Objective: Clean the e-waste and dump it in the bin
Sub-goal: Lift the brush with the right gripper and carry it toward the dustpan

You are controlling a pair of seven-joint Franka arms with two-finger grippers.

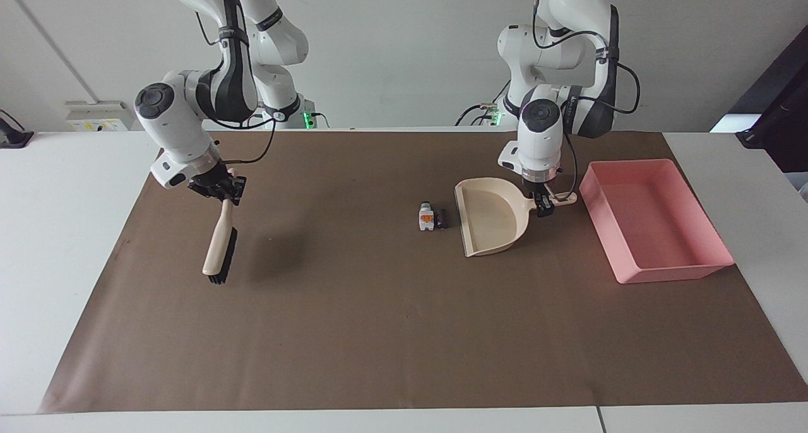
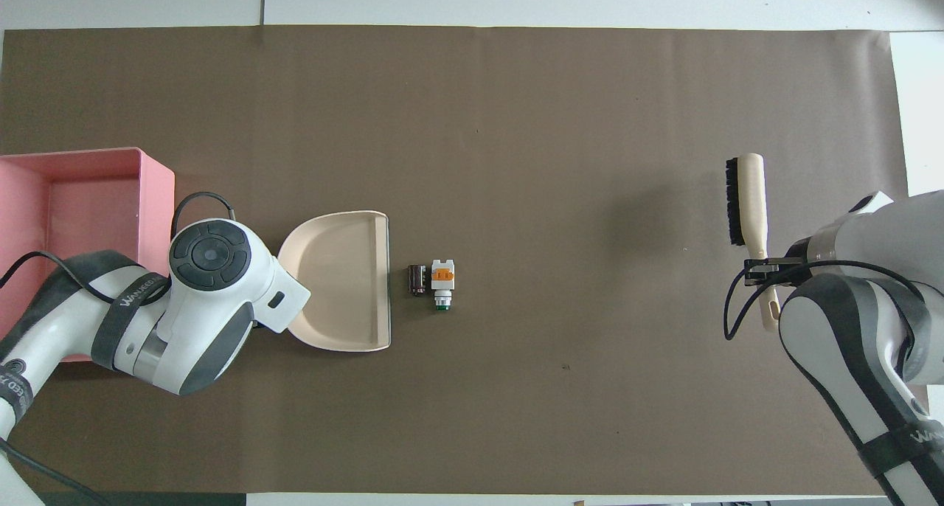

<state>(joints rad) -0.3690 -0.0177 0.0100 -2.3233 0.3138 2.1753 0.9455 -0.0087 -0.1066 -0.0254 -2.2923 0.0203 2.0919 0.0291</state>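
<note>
Right gripper (image 1: pixel 222 190) grips the brush (image 1: pixel 219 251) by its handle, raised over the desk (image 1: pixel 379 332). Left gripper (image 1: pixel 544 206) is closing on the dustpan (image 1: pixel 489 221) handle beside the bin (image 1: pixel 656 272); e-waste (image 1: pixel 432 218) lies just off the pan's mouth.

Overhead, my left arm hides the beige plastic dustpan's handle (image 1: pixel 555 201); the shallow pink plastic bin (image 2: pixel 158 189) is cut off at the edge.
</note>
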